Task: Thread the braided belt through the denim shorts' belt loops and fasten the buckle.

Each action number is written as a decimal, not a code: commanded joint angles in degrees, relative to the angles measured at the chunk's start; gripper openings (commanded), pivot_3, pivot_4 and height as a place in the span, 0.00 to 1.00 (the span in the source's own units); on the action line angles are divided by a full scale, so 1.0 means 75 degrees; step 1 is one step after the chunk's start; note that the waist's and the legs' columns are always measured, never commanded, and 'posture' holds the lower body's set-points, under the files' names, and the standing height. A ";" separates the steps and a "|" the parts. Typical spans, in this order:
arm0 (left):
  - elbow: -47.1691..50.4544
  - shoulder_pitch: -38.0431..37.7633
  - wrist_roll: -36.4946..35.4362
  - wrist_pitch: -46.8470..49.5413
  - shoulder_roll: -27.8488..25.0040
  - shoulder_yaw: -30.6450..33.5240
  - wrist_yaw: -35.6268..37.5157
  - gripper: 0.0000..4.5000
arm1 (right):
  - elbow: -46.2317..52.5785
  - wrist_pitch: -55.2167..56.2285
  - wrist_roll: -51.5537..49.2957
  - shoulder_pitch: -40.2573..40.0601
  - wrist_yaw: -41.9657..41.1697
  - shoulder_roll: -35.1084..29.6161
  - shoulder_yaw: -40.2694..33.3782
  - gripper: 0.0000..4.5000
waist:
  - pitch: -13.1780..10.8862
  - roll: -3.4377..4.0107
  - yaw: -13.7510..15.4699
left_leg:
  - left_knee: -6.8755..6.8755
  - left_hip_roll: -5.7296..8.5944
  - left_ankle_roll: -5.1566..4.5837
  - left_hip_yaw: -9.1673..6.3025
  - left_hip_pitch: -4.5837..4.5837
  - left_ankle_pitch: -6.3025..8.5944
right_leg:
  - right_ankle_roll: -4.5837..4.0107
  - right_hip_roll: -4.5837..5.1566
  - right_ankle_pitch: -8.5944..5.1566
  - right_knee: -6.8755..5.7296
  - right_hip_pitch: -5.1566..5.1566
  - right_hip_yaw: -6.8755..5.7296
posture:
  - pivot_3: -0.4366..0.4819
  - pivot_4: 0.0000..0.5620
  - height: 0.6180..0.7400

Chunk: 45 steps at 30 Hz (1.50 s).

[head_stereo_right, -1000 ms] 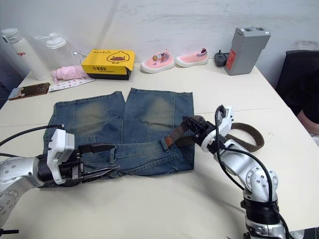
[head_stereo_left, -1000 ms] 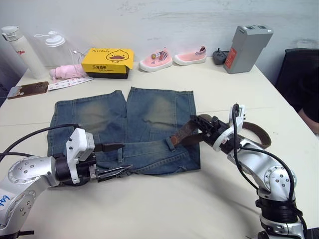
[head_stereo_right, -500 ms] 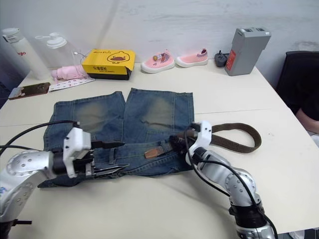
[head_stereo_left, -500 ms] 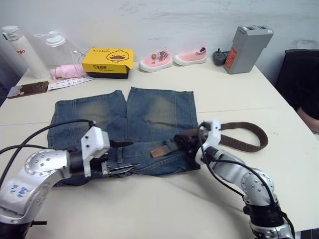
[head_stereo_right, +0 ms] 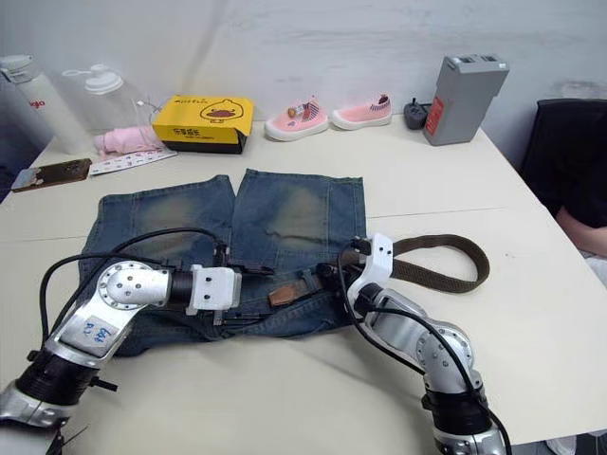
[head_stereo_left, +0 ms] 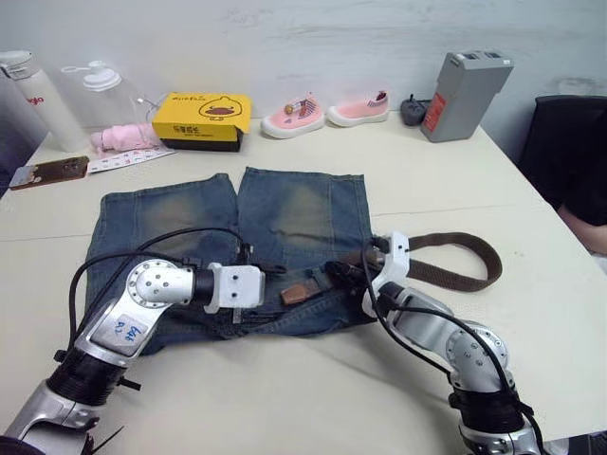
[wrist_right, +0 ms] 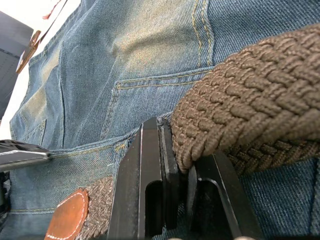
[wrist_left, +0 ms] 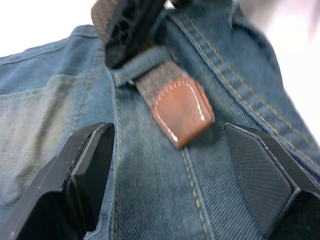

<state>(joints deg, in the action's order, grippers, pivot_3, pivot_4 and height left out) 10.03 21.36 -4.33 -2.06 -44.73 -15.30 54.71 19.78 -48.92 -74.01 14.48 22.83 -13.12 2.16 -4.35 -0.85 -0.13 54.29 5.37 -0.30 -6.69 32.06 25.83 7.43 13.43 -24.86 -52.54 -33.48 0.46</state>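
brown belt tip [head_stereo_left: 297, 290] now further along denim shorts [head_stereo_left: 285, 213], nearer left tool [wrist_left: 170, 175]

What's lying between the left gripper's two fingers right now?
The braided belt's leather tip, lying on the denim shorts, sits between the open left gripper's fingers, untouched by either, as the left wrist view shows.

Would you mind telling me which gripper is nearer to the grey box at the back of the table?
The right. The right gripper sits on the braided belt at the denim shorts' waistband, on the grey box's side; the left gripper is further over, at the belt's tip.
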 commanded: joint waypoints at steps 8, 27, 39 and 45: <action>-0.0846 0.0656 0.0624 -0.1862 0.0551 -0.0093 0.0086 0.54 | 0.0165 -0.0162 0.0348 -0.0229 0.0182 0.0351 -0.0090 0.00 | 0.0006 -0.0008 -0.0012 | -0.0002 0.0024 0.0004 -0.0056 -0.0026 -0.0002 | 0.0010 -0.0012 0.0004 0.0000 0.0004 -0.0001 | 0.48 0.27 0.00; -0.0749 0.0818 0.0846 -0.1686 0.0657 0.0057 0.0078 0.17 | 0.1554 -0.0623 -0.1296 -0.0217 -0.0323 -0.1030 -0.1373 0.99 | -0.0015 0.0013 0.0024 | -0.0015 0.0121 0.0002 -0.0126 -0.0067 -0.0002 | 0.0017 0.0007 0.0006 0.0004 0.0005 0.0055 | 0.48 0.27 0.00; -0.0667 0.0848 0.0810 -0.1595 0.0529 0.0166 0.0339 0.17 | 0.4257 0.1995 0.6794 -0.0403 -0.5867 -0.6601 0.2744 0.99 | -0.0110 0.0023 0.0021 | -0.0132 0.0111 0.0049 -0.0146 -0.0128 -0.0051 | 0.0389 0.0034 0.0005 0.0317 0.0220 -0.0013 | 0.48 0.27 0.00; -0.0163 0.0518 0.0790 -0.1530 0.0295 0.0323 0.0343 0.17 | 0.2271 0.4052 1.1392 -0.0049 -0.5758 -0.6072 0.4752 0.99 | -0.0121 0.0012 0.0022 | -0.0153 0.0114 0.0114 -0.0142 -0.0121 -0.0097 | 0.0432 0.0049 0.0027 0.0348 0.0219 -0.0011 | 0.48 0.27 0.00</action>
<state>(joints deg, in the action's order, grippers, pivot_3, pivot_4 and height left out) 4.99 26.09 2.21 -13.63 -41.36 -14.87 57.24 42.64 -22.97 -1.58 13.20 -22.14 -61.36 34.15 -5.26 -0.76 0.04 53.15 6.23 0.56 -7.73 31.14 25.10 10.67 13.81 -24.66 -49.96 -31.83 0.38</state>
